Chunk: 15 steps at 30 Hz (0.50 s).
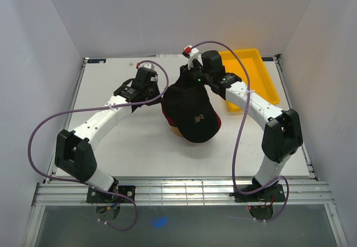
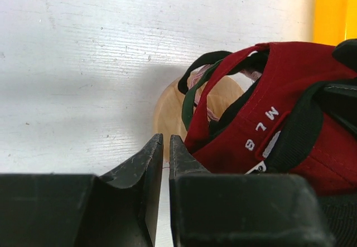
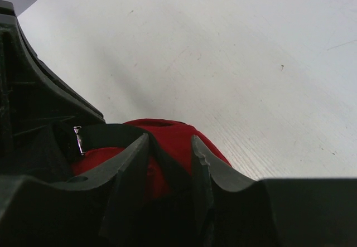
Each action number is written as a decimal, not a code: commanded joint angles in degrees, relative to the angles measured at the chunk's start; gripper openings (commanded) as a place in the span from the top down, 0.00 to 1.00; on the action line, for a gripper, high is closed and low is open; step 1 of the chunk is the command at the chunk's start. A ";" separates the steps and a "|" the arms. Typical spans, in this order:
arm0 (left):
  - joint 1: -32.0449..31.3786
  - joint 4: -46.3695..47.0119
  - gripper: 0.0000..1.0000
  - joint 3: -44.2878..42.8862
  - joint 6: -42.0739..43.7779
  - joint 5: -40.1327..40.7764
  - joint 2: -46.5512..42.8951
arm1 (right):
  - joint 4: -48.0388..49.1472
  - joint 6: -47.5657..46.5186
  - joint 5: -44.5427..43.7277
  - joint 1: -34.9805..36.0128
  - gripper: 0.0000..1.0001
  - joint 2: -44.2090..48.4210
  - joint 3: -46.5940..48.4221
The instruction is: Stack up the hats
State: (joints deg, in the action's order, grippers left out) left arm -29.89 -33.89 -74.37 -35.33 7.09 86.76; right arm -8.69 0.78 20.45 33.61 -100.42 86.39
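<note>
Overhead, left gripper: we see it tight against the left flank of the hats, though its jaws are too small to read from up here.
Overhead, right gripper: it's down on the rear of the pile, fingers hidden.
Overhead, hats: black cap on top at mid-table, brim towards us, with the red cap peeking out beneath.
Overhead, yellow tray: back right, partly behind the right arm.
Overhead, room: white table, plain white walls.
Left wrist, left gripper: pinched to a hairline slit with nothing in it, just beside the red cap.
Left wrist, hats: they sit over the wooden stand. We spot a green cap strap and a pink cap inside.
Right wrist, right gripper: fingers part-way apart, red and black cap cloth lying loose between and beyond them.
Right wrist, surface: bare white table beyond.
</note>
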 commanded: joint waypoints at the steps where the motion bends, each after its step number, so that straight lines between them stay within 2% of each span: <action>1: -0.17 -3.64 0.77 -2.27 1.23 1.17 -1.59 | -13.02 0.45 -3.22 0.06 0.58 -3.20 -4.39; 6: -0.08 -7.68 0.58 -6.39 2.02 4.59 -2.47 | -13.11 1.86 -2.52 -0.38 0.53 -2.50 -3.68; 7: 0.01 -8.21 0.50 -6.93 2.11 5.21 -3.08 | -13.02 2.03 -2.43 -0.47 0.53 -2.15 -3.51; 9: 0.45 -9.26 0.47 -8.33 2.20 5.82 -3.96 | -13.20 2.47 -2.69 -0.56 0.52 -1.97 -3.33; 10: 0.53 -9.09 0.41 -8.68 2.46 5.57 -4.93 | -13.28 2.56 -2.43 -0.73 0.52 -2.06 -3.07; 14: 0.45 -5.42 0.32 -9.57 3.25 -1.62 -8.08 | -14.07 3.35 -2.34 -0.82 0.50 -2.41 -2.11; 15: 0.45 -4.18 0.32 -9.22 3.34 -5.56 -8.97 | -14.08 4.05 -2.52 -0.91 0.49 -2.32 -2.02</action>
State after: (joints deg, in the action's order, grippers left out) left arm -29.56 -41.01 -81.56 -33.19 8.43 83.46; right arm -9.06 4.95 19.31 32.80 -100.44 86.41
